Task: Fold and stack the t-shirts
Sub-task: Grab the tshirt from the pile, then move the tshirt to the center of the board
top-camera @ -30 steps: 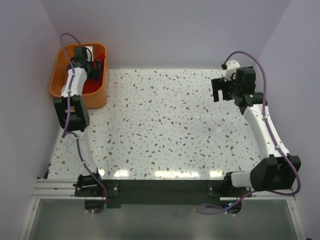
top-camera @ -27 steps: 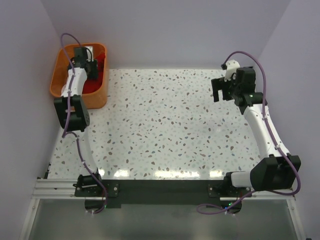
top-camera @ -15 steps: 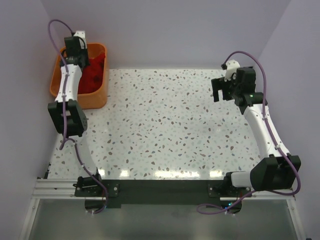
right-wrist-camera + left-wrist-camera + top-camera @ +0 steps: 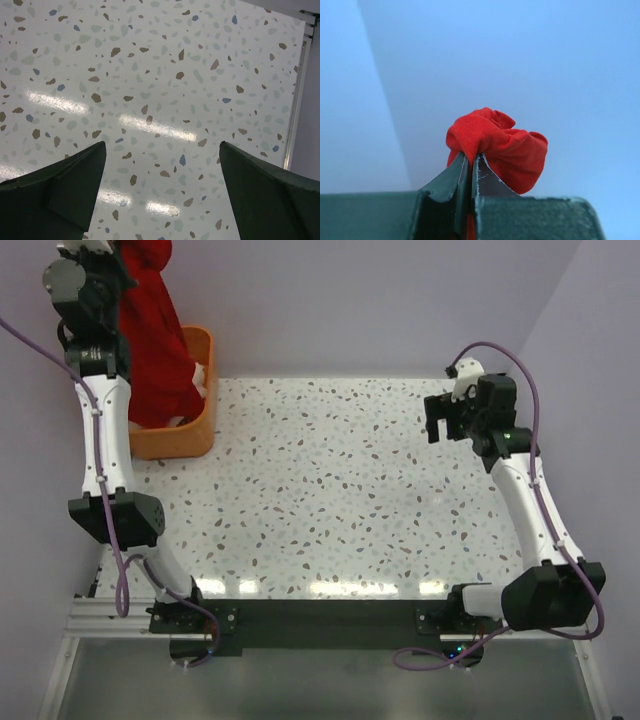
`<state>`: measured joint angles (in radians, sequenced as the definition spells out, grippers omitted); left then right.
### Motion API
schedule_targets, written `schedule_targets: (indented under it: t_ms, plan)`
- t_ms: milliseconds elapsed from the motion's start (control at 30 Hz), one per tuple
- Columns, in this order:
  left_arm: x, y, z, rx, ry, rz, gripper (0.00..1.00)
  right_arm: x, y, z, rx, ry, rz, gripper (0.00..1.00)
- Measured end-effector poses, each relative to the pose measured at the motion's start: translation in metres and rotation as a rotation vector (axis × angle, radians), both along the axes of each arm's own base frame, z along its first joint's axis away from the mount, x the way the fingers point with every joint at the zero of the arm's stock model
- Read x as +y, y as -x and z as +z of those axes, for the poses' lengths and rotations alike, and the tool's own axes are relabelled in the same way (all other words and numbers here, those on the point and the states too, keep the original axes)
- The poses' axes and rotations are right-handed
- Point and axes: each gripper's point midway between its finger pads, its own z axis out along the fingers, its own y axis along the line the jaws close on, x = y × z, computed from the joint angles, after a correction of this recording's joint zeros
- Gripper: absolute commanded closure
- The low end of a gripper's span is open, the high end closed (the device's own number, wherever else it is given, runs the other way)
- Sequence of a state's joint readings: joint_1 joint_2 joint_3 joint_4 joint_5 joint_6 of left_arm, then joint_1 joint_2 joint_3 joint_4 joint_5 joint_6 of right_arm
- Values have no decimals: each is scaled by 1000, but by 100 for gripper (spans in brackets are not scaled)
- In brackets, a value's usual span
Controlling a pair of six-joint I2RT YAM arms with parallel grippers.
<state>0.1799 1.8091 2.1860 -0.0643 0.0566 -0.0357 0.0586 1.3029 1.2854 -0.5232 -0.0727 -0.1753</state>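
Observation:
A bright red t-shirt hangs bunched from my left gripper, which is raised high at the far left corner, above the basket. The shirt's lower end still reaches into the orange basket. In the left wrist view the jaws are shut together on a fold of the red t-shirt, with my left gripper pointing at the bare wall. A bit of white cloth shows at the basket's rim. My right gripper hovers open over the table's far right, and my right gripper has nothing between its fingers.
The speckled terrazzo table spreads between the arms. Lilac walls close the left, back and right sides. The basket stands in the far left corner. A metal rail runs along the table's edge in the right wrist view.
My left gripper has shut on the red t-shirt inside the basket and lifted it high, so the shirt now hangs out of the basket. The right arm has barely moved.

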Motion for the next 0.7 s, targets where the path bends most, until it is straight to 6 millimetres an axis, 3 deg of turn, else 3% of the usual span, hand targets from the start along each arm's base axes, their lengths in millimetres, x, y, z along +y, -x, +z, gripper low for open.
schedule_targets:
  t_ms: [100,200,300,400,500,567,667,700]
  plan:
    - [-39,10,42,-126,-16,-107,100,0,2,5,-13,-3,-1,1]
    - [-94,26,82,-258,-33,-237,100,0,4,8,-22,-7,-2,1]
    - [-160,53,119,-392,-33,-390,100,0,5,11,-30,-14,-4,1]
    - [-217,85,145,-494,-20,-529,100,-1,6,14,-36,-24,-11,1]
    - [-261,112,156,-547,17,-651,100,-5,8,16,-42,-35,-23,1]
    - [-277,120,155,-540,50,-709,100,-7,9,17,-45,-41,-30,1]
    - [-280,120,130,-450,112,-744,100,-10,10,19,-49,-48,-41,1]
    - [-278,120,118,-409,124,-743,93,-12,10,19,-49,-49,-45,1]
